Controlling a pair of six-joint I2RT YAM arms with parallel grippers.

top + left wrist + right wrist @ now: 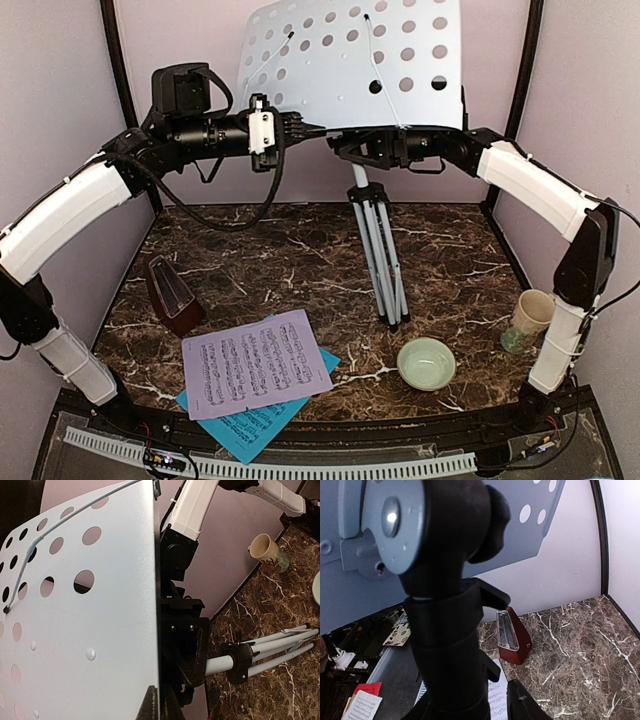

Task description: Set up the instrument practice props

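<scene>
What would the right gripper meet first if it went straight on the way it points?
Likely the black plastic joint of the silver tripod music stand, under its white perforated desk, close before the right gripper.

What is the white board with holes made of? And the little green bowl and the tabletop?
The white perforated desk looks like painted sheet metal: thin, flat, cleanly punched holes, small rivets. The pale green bowl seems glazed ceramic, smooth and slightly shiny, though plastic is possible. The table looks like dark brown marble with white veins, maybe only a printed surface.
</scene>
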